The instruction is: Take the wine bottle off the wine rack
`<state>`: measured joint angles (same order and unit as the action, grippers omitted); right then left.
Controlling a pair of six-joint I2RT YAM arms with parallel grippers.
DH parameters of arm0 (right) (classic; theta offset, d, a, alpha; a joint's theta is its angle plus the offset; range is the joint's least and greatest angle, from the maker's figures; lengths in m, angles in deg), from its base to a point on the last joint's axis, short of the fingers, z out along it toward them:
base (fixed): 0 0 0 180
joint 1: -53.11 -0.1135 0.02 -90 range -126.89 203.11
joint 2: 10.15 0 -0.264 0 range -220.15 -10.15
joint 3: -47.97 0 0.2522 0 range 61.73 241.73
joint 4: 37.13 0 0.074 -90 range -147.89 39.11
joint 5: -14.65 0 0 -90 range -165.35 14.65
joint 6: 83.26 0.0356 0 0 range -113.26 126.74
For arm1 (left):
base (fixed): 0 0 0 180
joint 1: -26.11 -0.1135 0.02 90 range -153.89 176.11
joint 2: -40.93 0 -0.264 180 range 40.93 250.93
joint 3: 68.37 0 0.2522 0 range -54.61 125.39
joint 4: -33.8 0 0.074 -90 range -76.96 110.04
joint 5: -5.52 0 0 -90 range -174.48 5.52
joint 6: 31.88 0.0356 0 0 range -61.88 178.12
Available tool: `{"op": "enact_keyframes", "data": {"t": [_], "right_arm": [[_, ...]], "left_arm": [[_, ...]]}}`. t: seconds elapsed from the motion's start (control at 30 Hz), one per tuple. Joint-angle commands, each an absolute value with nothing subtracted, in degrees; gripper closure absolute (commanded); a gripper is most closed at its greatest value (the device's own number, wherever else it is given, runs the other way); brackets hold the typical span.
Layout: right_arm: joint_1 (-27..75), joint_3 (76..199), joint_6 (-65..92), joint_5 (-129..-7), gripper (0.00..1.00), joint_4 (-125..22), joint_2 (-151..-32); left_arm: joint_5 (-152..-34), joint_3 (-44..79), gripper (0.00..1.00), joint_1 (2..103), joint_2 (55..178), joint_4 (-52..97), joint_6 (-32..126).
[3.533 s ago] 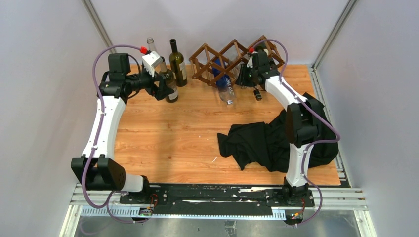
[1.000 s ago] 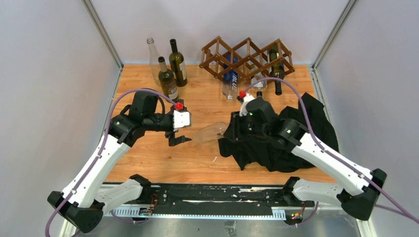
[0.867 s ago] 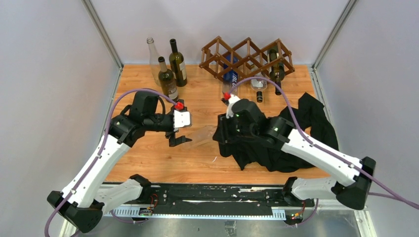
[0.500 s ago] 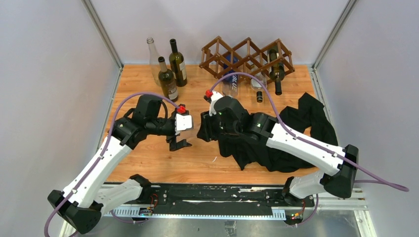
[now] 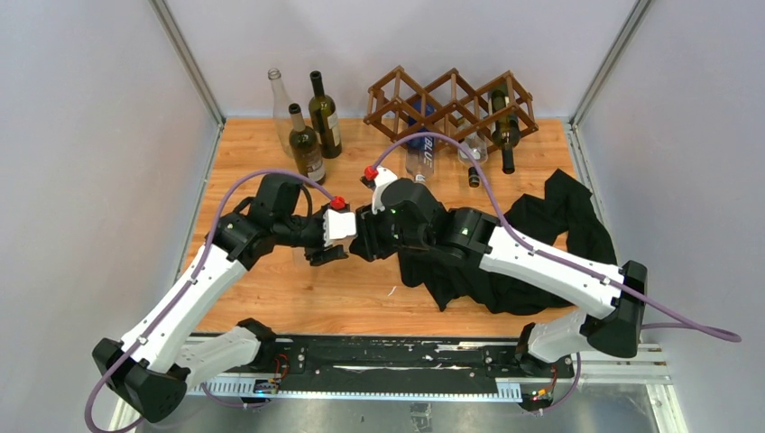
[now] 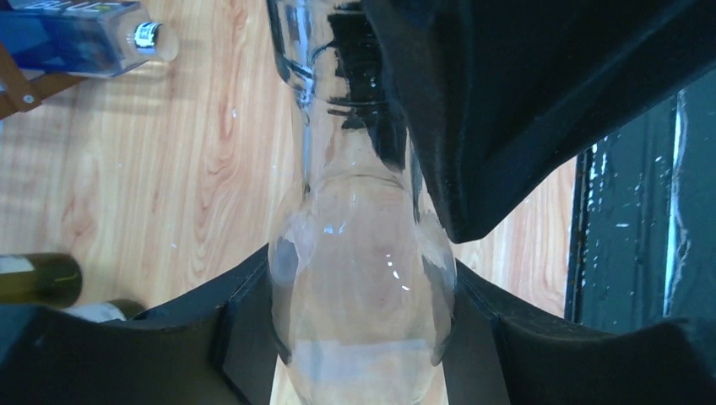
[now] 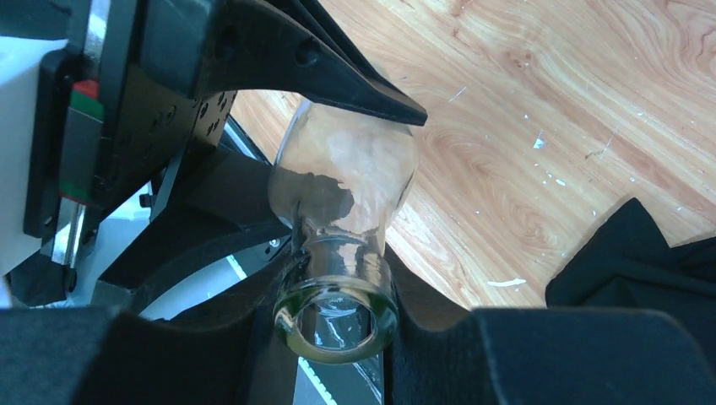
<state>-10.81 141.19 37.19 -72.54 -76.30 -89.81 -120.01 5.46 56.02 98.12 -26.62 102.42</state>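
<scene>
**Clear bottle held between both pincers at mid-table, well apart from the rack**

The wine bottle (image 6: 363, 287), clear glass and without a label, lies roughly level over the table (image 5: 361, 298), just to the 9 o'clock side of centre. Its neck points toward 3 o'clock and its body toward 9 o'clock.

The right gripper (image 5: 361, 242) is clenched on the neck. The right wrist view shows the open mouth close to the lens, with a dark finger pressed against each side.

The left gripper (image 5: 329, 254) meets it from 9 o'clock. In the left wrist view its two fingers lie against the widest part of the body, one on each side, so it is grasping the bottle too.

The wine rack (image 5: 451, 104) stands at the far edge, between 12 and 1 o'clock. A blue-labelled bottle (image 5: 420, 144) is in one of its cells and a dark bottle (image 5: 503, 135) is in another, nearer 1 o'clock.

Three upright bottles stand together at 11 o'clock: a clear one (image 5: 278, 104), a green one (image 5: 325, 117) and a shorter dark one (image 5: 307, 149).

A black cloth (image 5: 541, 234) lies crumpled from 3 to 4 o'clock, under the right arm.
</scene>
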Motion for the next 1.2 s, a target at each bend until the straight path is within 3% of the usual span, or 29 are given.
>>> {"op": "enact_keyframes", "data": {"t": [0.0,0.03,0.07,0.27,0.37,0.63,1.17], "right_arm": [[-11.75,141.65,37.05,-72.27,0.74,-71.54,-88.17],[-11.71,140.99,36.91,-72.24,0.62,-71.03,-87.73],[-11.73,140.3,36.99,-72.7,0.47,-70.63,-86.78],[-11.65,131.24,37.15,-79.62,0.16,-67.2,-77.41],[-11.58,125.07,35.71,-80.02,0.1,-63.6,-70.95],[-11.59,111.93,29.94,-76.26,0.06,-55.36,-58.9],[-11.58,107.0,26.57,-65.92,0.01,-34.93,-66.9]], "left_arm": [[-118.75,6.24,0.85,56.52,99.24,-23.53,101.26],[-118.01,6.02,0.97,56.5,99.22,-22.31,99.89],[-117.24,5.7,1.0,56.5,98.97,-20.77,98.6],[-116.99,5.0,1.0,56.43,97.47,-14.36,89.33],[-119.13,5.79,1.0,56.34,97.72,-12.57,83.36],[-134.5,11.01,1.0,54.94,99.67,-3.67,60.76],[-146.74,10.11,1.0,54.92,98.29,19.6,30.5]]}}
